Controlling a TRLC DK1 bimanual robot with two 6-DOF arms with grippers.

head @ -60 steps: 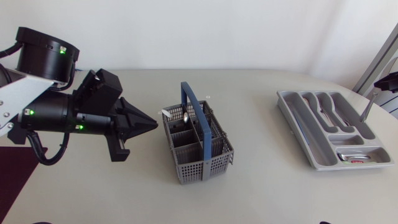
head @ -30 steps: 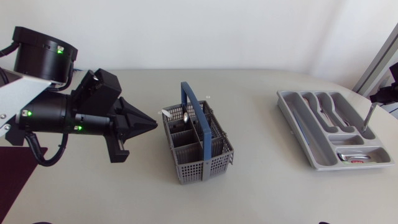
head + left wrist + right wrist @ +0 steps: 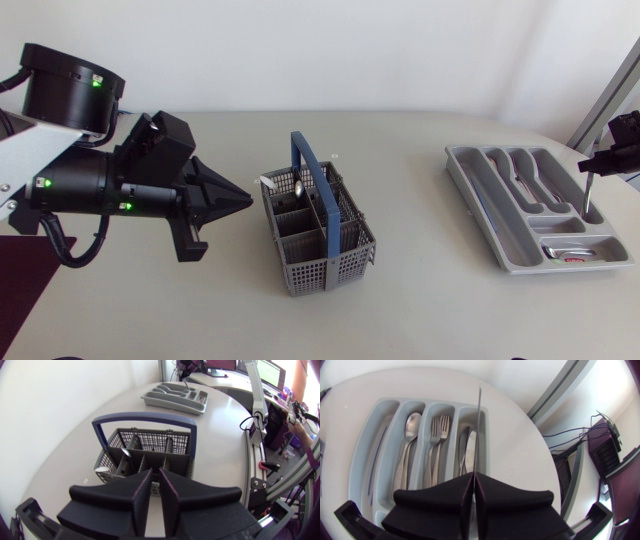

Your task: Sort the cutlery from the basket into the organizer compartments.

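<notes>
The grey cutlery basket (image 3: 318,238) with a blue handle (image 3: 309,165) stands mid-table and holds a spoon (image 3: 298,185) and other pieces. My left gripper (image 3: 240,199) hovers just left of it, shut and empty; in the left wrist view the basket (image 3: 145,452) lies straight ahead of that gripper (image 3: 156,474). At the right, my right gripper (image 3: 598,162) is shut on a knife (image 3: 588,195) that hangs upright over the grey organizer (image 3: 480,195). In the right wrist view the knife (image 3: 479,425) points ahead of the gripper (image 3: 473,476) over the knife compartment (image 3: 470,447).
The organizer (image 3: 365,445) holds a spoon (image 3: 410,430), forks (image 3: 437,435) and knives in separate compartments, and something lies in its front cross compartment (image 3: 570,250). Bare tabletop (image 3: 430,270) lies between basket and organizer.
My right gripper has come further in over the organizer and lowered, bringing the knife from a tilt to upright. The left arm has not moved.
</notes>
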